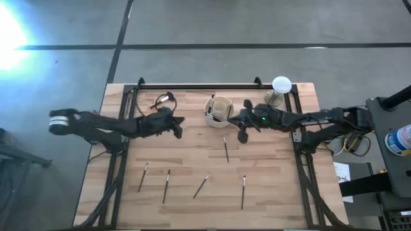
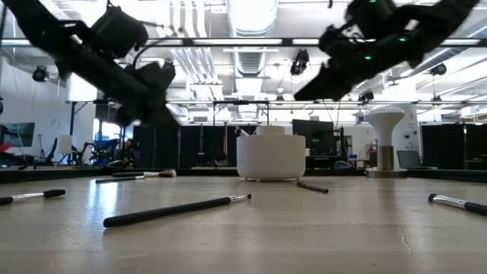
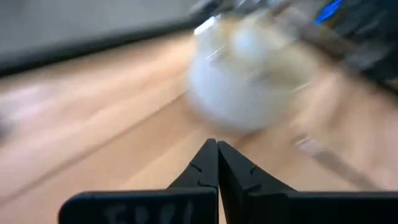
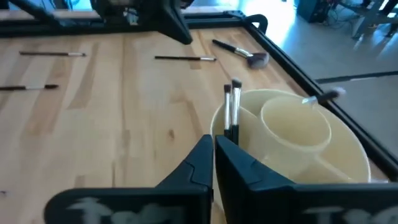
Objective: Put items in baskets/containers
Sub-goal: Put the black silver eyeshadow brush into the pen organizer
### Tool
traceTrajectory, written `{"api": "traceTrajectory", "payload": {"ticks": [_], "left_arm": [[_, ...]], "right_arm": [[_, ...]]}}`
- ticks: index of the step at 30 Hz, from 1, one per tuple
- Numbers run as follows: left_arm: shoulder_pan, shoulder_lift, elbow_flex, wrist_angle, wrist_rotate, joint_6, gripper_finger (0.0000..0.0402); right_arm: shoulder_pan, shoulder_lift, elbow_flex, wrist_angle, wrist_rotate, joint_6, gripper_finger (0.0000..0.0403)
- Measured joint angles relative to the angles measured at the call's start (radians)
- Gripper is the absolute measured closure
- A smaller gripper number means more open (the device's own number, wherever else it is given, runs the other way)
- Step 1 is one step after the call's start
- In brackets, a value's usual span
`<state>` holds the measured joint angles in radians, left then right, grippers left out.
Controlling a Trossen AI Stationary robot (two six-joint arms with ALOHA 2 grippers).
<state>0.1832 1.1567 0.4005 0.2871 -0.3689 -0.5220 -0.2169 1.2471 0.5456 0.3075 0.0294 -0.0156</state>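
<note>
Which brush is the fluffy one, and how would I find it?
Start at the round cream holder near the table's far edge. Look left past the left claw toward the far left corner: the fluffy brush lies there. The other loose brushes are thin sticks with tiny tips; only this one has a puffy head.

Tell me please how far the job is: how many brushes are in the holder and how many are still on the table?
Partly done. The cream holder already holds a few brushes. Nothing is in hand: the right gripper is shut and empty beside the holder, and the left gripper is shut too. Left to do: six thin brushes, most of them lying in the table's front half, and a fluffy brush near the back rail.
</note>
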Motion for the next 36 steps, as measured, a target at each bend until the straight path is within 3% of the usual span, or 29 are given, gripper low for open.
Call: {"api": "traceTrajectory", "payload": {"ticks": [4, 10, 20, 29, 36], "left_arm": [[0.064, -0.058, 0.06, -0.346, -0.012, -0.059, 0.0402], [0.192, -0.043, 0.12, -0.546, 0.029, -0.074, 0.0402], [0.432, 0.105, 0.153, -0.619, 0.151, -0.07, 0.0381], [0.447, 0.26, 0.278, -0.604, 0.147, -0.014, 0.0323], [0.45, 0.378, 0.347, -0.678, 0.082, -0.026, 0.0318]], "right_arm": [[0.012, -0.099, -0.099, 0.048, 0.035, 0.04, 0.0394], [0.016, -0.224, -0.198, 0.09, 0.076, 0.065, 0.0394], [0.016, -0.383, -0.255, 0.093, 0.076, 0.062, 0.0394], [0.016, -0.414, -0.269, 0.092, 0.076, 0.052, 0.0394], [0.016, -0.414, -0.269, 0.091, 0.076, 0.049, 0.0394]]}}
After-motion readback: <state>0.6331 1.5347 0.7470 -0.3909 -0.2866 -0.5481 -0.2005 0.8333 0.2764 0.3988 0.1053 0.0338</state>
